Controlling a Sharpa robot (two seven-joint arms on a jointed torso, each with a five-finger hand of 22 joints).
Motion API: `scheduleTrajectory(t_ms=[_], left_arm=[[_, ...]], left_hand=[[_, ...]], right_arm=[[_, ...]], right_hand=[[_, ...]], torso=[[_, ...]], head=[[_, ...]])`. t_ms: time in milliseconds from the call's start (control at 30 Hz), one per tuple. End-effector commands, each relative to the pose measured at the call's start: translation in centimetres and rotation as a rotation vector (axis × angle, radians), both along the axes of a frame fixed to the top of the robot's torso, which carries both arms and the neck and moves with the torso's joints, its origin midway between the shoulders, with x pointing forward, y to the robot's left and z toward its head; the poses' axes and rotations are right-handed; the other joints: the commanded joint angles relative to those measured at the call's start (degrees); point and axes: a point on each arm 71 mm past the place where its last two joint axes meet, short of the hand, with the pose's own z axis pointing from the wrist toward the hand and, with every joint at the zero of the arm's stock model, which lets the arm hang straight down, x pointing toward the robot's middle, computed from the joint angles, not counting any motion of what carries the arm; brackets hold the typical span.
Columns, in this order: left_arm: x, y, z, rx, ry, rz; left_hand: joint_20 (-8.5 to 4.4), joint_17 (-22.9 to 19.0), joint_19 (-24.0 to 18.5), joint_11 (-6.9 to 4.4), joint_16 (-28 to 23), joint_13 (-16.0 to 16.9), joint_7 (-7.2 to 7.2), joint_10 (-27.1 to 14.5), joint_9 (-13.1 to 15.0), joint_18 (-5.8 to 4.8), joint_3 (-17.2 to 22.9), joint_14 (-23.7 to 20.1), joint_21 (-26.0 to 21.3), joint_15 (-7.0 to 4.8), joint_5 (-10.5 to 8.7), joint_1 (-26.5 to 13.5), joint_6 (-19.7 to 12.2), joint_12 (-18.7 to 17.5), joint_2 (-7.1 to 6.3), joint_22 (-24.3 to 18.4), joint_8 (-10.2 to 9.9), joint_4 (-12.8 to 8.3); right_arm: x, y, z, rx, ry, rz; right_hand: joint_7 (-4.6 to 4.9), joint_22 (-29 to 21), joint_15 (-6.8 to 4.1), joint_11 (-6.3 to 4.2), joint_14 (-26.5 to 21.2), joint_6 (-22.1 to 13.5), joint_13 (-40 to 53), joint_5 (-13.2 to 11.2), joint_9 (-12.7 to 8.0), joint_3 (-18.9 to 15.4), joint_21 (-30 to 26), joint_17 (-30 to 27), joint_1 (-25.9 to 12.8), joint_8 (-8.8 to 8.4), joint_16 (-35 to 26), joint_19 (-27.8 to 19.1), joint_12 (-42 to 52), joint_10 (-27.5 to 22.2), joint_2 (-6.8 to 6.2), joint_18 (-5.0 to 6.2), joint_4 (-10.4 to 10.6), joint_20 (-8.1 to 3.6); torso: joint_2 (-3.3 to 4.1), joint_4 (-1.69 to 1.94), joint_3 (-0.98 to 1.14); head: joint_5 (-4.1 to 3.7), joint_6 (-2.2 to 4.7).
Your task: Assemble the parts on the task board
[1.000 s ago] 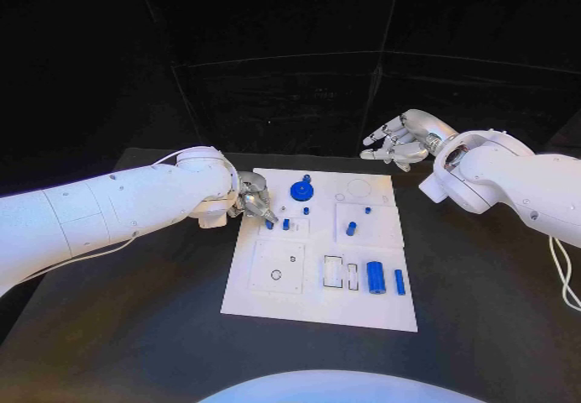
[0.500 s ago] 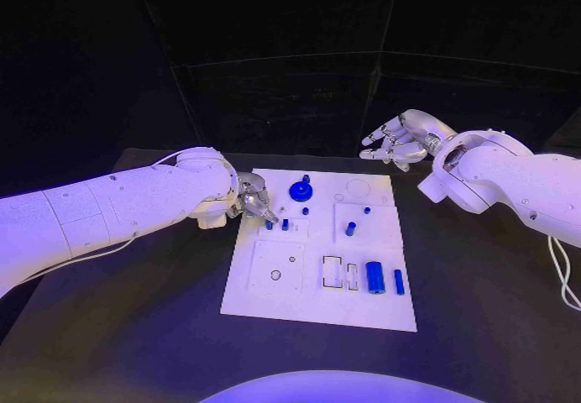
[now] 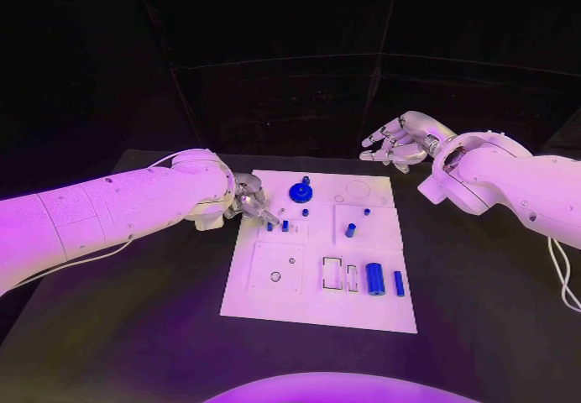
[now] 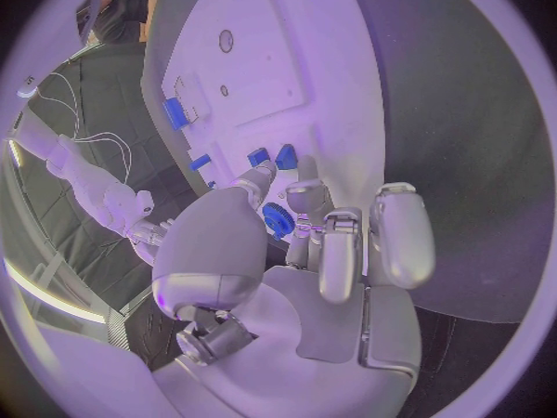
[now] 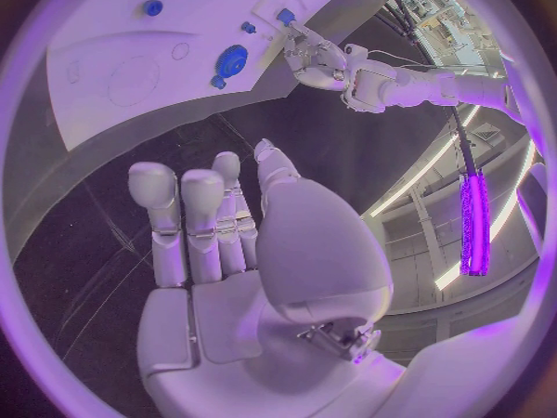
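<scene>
The white task board (image 3: 317, 294) lies in the middle of the table. My left hand (image 3: 252, 204) hovers over its far-left part, fingers curled downward. Its thumb and fingers (image 4: 323, 241) stand apart with nothing between them, tips just short of two upright blue pegs (image 3: 269, 224) (image 4: 258, 158). A blue gear (image 3: 300, 194) (image 4: 277, 220) (image 5: 230, 62) sits on the board close by. Further small blue pieces (image 3: 350, 229) stand mid-board. A blue cylinder (image 3: 375, 278) and a thin blue bar (image 3: 399, 282) lie near the right edge. My right hand (image 3: 397, 143) (image 5: 221, 214) hangs open beyond the far right corner.
Outlined recesses (image 3: 332, 273) and a small round hole (image 3: 276, 275) mark the board's near half. Black table (image 3: 133, 336) surrounds the board on all sides. My left forearm (image 3: 109, 214) stretches over the table's left part.
</scene>
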Motion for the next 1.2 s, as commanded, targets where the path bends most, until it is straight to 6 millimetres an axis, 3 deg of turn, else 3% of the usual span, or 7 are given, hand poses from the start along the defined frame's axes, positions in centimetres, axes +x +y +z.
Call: scheduleTrajectory(t_ms=[33,200,567,600,733,867,1200], left_arm=[[0.1,0.0,0.3,-0.029,-0.036,0.018],[0.1,0.1,0.7,-0.097,-0.071,0.026],[0.2,0.0,0.8,-0.107,-0.075,0.028],[0.2,-0.1,0.9,-0.136,-0.089,0.022],[0.5,-1.4,2.7,-0.418,-0.256,-0.068],[0.4,-2.4,3.5,-0.526,-0.384,-0.158],[0.1,-4.6,3.8,-0.440,-0.536,-0.376]], left_hand=[[-0.30,15.1,0.2,-0.36,0.2,0.1,-0.13,0.0,0.0,-0.51,-1.0,6.0,0.2,-0.47,-0.57,0.1,0.3,-0.1,0.23,0.1,-0.2,0.4],[-0.31,15.1,-0.1,-0.25,0.2,-1.3,0.02,-0.8,-0.1,-0.35,-3.9,6.0,-0.4,-0.44,-1.61,1.1,-0.3,-1.2,0.50,-0.7,-0.4,1.6],[-0.31,15.1,-0.1,-0.23,0.2,-1.6,0.05,-0.9,-0.1,-0.32,-4.0,6.0,-0.5,-0.43,-1.62,1.1,-0.4,-1.5,0.52,-0.8,-0.5,1.7],[2.01,-7.3,-14.2,3.73,-14.6,-17.1,4.50,-16.5,-3.0,5.13,-5.9,-2.6,-27.6,2.75,-0.82,12.4,-8.4,-17.4,2.35,-31.3,-5.3,-1.3],[4.14,-25.8,-19.3,5.75,-29.9,-22.5,6.75,-22.4,-6.8,5.13,-1.3,-14.5,-34.5,5.01,-2.84,19.9,-8.5,-24.1,2.83,-35.6,-9.5,-5.7],[5.13,-29.9,-18.7,6.89,-32.3,-28.5,6.92,-22.1,-11.0,5.61,3.0,-15.8,-37.0,5.31,-2.85,22.3,-5.8,-28.8,1.49,-37.4,-13.4,-8.7],[5.36,-29.3,-16.7,7.39,-29.9,-34.4,7.25,-23.2,-14.8,5.65,5.2,-13.5,-37.5,5.75,-3.13,20.9,-4.3,-33.5,-1.32,-38.1,-17.1,-11.0]], right_arm=[[0.0,0.1,0.2,0.002,-0.011,0.007],[0.0,0.0,0.2,0.002,-0.010,0.005],[0.0,0.0,0.2,0.001,-0.010,0.005],[0.0,0.0,0.2,0.001,-0.010,0.005],[0.0,0.0,0.2,0.001,-0.011,0.003],[0.0,0.0,0.2,0.002,-0.011,0.004],[0.0,0.2,0.2,0.003,-0.012,0.008]], right_hand=[[0.06,0.0,-0.17,0.24,0.4,-0.5,0.0,-0.1,0.0,-0.2,-0.2,0.1,0.0,-0.07,-0.3,0.4,-0.1,-0.3,0.02,1.05,0.1,0.17],[0.05,0.0,-0.17,0.22,0.4,-0.5,-0.1,0.3,0.0,-0.2,-0.2,0.1,0.0,-0.07,-0.3,0.4,-0.1,-0.3,0.12,1.05,0.1,0.17],[0.05,0.0,-0.17,0.22,0.4,-0.5,-0.1,0.3,0.0,-0.2,-0.2,0.1,0.0,-0.07,-0.3,0.4,-0.1,-0.3,0.12,1.05,0.1,0.17],[0.05,0.0,-0.18,0.22,0.5,-0.5,-0.1,0.5,0.0,-0.2,-0.3,0.1,0.1,-0.06,-0.4,0.4,-0.1,-0.4,0.17,1.06,0.2,0.16],[0.04,0.0,-0.18,0.21,0.5,-0.5,-0.1,0.7,0.0,-0.2,-0.3,0.1,0.1,-0.06,-0.4,0.4,-0.1,-0.4,0.17,1.06,0.2,0.16],[0.04,-0.1,-0.18,0.20,0.5,-0.5,-0.2,0.8,0.0,-0.1,-0.3,0.1,0.2,-0.05,-0.5,0.4,-0.2,-0.4,0.18,1.06,0.1,0.16],[0.04,-0.1,-0.19,0.19,0.5,-0.5,-0.1,0.9,0.0,-0.1,-0.3,0.1,0.3,-0.05,-0.5,0.4,-0.1,-0.4,0.19,1.06,0.1,0.16]], torso=[[0.00,-0.01,0.00],[-0.04,0.04,0.03],[-0.04,0.04,0.03],[-0.02,-0.05,0.11],[0.06,-0.14,0.03],[0.07,-0.20,0.02],[0.08,-0.17,0.03]], head=[[-0.01,0.01],[0.02,-0.06],[0.02,-0.06],[-0.15,0.17],[-0.33,0.40],[-0.53,0.50],[-0.99,0.97]])
